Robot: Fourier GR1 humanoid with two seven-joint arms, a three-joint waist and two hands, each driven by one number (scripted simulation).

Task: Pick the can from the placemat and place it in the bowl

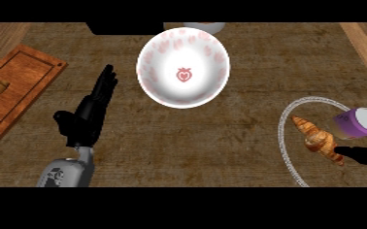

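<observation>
The can [350, 122] sits at about four o'clock in the head view, cut off by the right edge, resting on the placemat [285, 140] whose pale rope-like rim curves around it. It shows a pale top and a purple side; it looks tipped toward the view, though its exact lean cannot be judged. Just beside it, toward eight o'clock from the can, a croissant [317, 139] lies on the same mat, golden brown and pointing from upper left to lower right.

The right hand [351, 153] shows only as a dark sliver at the right edge, just below the can and touching the croissant's lower tip; whether its fingers are spread or curled cannot be told.

The bowl [183, 68] stands near twelve o'clock, well apart from the can. It is white with pink strawberry marks around its inner wall and one red strawberry at its centre, and it holds nothing.

The left hand [90, 111] rests at about eight o'clock, fingers straight and pointing up toward the bowl, holding nothing.

A wooden board [25, 80] lies at nine o'clock on the brown counter [215, 145].
</observation>
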